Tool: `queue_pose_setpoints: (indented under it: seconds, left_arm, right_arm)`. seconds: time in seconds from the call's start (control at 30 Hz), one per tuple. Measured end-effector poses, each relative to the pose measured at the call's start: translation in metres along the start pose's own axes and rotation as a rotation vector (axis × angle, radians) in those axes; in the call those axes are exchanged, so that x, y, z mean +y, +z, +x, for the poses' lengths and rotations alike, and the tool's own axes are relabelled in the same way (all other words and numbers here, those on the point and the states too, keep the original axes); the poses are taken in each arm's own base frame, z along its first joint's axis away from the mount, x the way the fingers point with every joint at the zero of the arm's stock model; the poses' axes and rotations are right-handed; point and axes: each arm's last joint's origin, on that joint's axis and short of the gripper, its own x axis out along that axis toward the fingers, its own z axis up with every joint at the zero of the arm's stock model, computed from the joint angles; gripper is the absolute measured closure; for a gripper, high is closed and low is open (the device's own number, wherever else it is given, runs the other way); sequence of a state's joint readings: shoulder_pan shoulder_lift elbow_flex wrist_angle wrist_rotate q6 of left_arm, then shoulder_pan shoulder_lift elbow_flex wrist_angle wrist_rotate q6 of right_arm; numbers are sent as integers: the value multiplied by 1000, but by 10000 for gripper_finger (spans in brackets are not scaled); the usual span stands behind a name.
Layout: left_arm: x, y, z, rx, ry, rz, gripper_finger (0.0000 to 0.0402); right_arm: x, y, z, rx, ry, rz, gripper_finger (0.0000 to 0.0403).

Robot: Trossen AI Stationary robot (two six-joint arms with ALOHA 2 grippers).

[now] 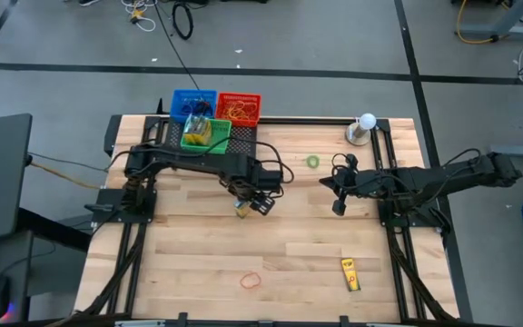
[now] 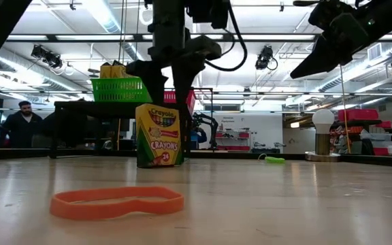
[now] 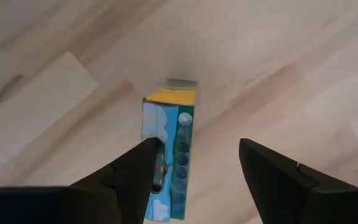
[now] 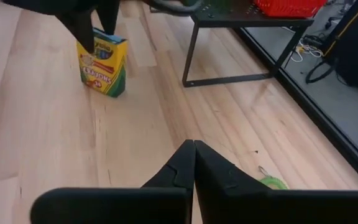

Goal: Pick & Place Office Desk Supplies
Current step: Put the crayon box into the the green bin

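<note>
A yellow-green crayon box (image 2: 159,136) stands upright on its bottom end near the table's middle (image 1: 242,208). My left gripper (image 3: 197,146) is open right above it, pointing down, with one finger by the box's broad face and the other well off to the side. My right gripper (image 4: 194,144) is shut and empty. It hovers over the table's right-middle (image 1: 338,204). An orange rubber band (image 2: 118,202) lies flat near the near edge. A green band (image 1: 312,162) lies toward the far side. A second crayon box (image 1: 350,272) lies flat at the near right. My left gripper comes at the upright crayon box from above with its fingers spread. One finger (image 3: 143,163) overlaps the box's upper edge (image 3: 166,124); I cannot tell whether it touches. The other finger stands apart from the box.
Blue (image 1: 193,103), red (image 1: 239,107) and green (image 1: 207,133) baskets holding supplies sit on a black stand at the far edge. A white ball on a round base (image 1: 363,127) stands at the far right. A person (image 2: 20,122) is in the room behind.
</note>
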State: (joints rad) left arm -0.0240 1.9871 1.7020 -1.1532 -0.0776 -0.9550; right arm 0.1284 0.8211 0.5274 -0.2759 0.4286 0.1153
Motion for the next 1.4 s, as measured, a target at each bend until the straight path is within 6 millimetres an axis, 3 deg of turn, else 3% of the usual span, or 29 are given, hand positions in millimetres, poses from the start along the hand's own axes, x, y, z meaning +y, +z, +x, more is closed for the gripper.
queue_pose_setpoints:
  seconds: [0.37,1.4]
  left_arm:
    - [7,5,1,11,28,-2,165]
    - [-5,-8,-11,38,-1,-10,164]
  right_arm:
    - [0,2,0,-17,1,8,392]
    - [0,2,0,-17,0,7,392]
